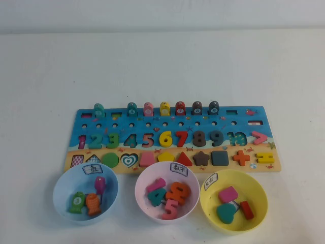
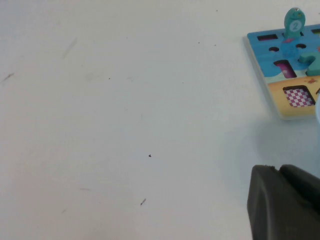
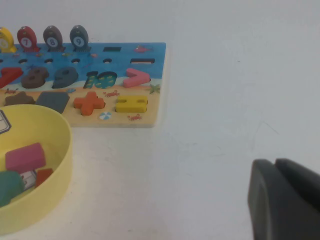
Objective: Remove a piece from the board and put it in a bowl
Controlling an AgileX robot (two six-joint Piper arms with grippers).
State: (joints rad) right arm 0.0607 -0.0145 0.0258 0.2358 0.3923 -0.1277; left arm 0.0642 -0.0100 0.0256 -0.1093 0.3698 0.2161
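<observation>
Piece stands upright in the board's far row, last fish at the right end, about 2 o'clock from the light-blue bowl. Bowl sits on the desk at the board's near-left corner. Left gripper and right gripper hang over bare desk; finger state: closed.

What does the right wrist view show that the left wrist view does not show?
Only the right wrist view shows the slate-blue fish piece standing at the board's far edge, the yellow bowl, and the right claw over bare table beside the board.

Only the left wrist view shows the teal fish, the checkered cutout, and the left claw over bare table off that end.

Both show part of the board. Only the left one shows the light-blue bowl's edge.
</observation>
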